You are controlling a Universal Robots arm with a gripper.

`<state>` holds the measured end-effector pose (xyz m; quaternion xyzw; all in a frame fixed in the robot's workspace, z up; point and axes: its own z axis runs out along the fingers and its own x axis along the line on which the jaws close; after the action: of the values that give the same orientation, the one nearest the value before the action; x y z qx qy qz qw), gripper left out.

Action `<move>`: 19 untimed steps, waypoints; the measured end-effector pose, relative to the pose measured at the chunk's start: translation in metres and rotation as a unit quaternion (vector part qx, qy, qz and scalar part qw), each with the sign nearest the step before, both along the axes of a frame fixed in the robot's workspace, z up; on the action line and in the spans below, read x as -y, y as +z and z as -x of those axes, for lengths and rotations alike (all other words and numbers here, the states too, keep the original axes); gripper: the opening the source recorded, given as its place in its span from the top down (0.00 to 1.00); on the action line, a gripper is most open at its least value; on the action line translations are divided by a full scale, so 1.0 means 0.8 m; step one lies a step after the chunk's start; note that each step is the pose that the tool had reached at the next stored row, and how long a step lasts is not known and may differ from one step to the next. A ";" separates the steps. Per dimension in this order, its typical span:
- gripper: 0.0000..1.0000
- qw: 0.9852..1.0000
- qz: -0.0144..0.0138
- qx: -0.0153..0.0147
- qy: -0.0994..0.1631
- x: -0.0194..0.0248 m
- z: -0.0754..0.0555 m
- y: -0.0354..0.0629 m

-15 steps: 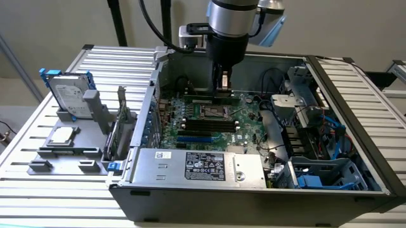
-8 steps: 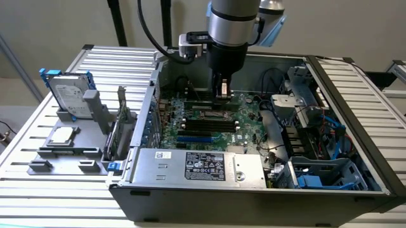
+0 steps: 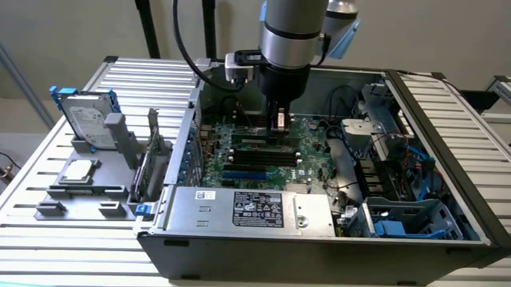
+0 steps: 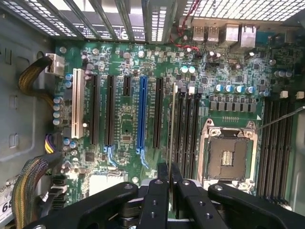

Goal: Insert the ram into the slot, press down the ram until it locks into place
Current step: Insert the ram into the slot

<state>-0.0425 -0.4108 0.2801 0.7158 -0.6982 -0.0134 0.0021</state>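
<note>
Gripper: the gripper point(image 4: 169, 172) hangs low inside the open computer case point(image 3: 447, 173), over the motherboard point(image 4: 119, 133). Its two black fingers point(image 4: 161, 183) are drawn close together, with a narrow gap between them.
Held: a thin board seen edge-on, the ram point(image 4: 171, 119), is pinched in that gap and runs lengthwise away from the fingertips.
Ram position: it lies along the bank of black memory slots, parallel to them, on the side facing the expansion slots.
Slot: the slot point(image 4: 180, 133) is the outermost of that bank and sits directly beside the ram's edge. Whether the ram is seated in it or above it cannot be told.
Neighbours: the square metal processor socket point(image 4: 228, 155) sits on the bank's other side. A long blue expansion slot point(image 4: 141, 114) and a white slot point(image 4: 76, 109) are further off.
Power supply: the silver box point(image 3: 248, 209) at the case's near edge carries a black label point(image 3: 257, 210). Its print is too small to read.
Sticker: a white corner point(image 4: 5, 207) in the wrist view shows the digits "68" and is cut off.
Outside the case: on the slatted table point(image 3: 48, 239), to the exterior view's left, a grey fixture point(image 3: 84, 191) holds an upright hard drive point(image 3: 86, 122). The drive's label is unreadable.
</note>
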 end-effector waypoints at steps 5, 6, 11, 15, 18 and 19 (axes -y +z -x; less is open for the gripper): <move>0.87 1.000 0.000 0.000 0.000 0.0000 0.000 -0.011; 0.87 1.000 0.000 0.000 0.000 0.0000 0.000 -0.014; 0.87 1.000 0.000 0.000 0.000 -0.0003 0.000 -0.023; 0.87 1.000 0.000 -0.005 0.000 -0.0013 -0.003 -0.026; 0.87 1.000 0.000 -0.007 0.000 -0.0026 -0.005 -0.027; 0.87 1.000 0.000 -0.007 0.000 -0.0034 -0.005 -0.028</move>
<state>-0.0387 -0.4081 0.2579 0.7156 -0.6982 -0.0187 0.0072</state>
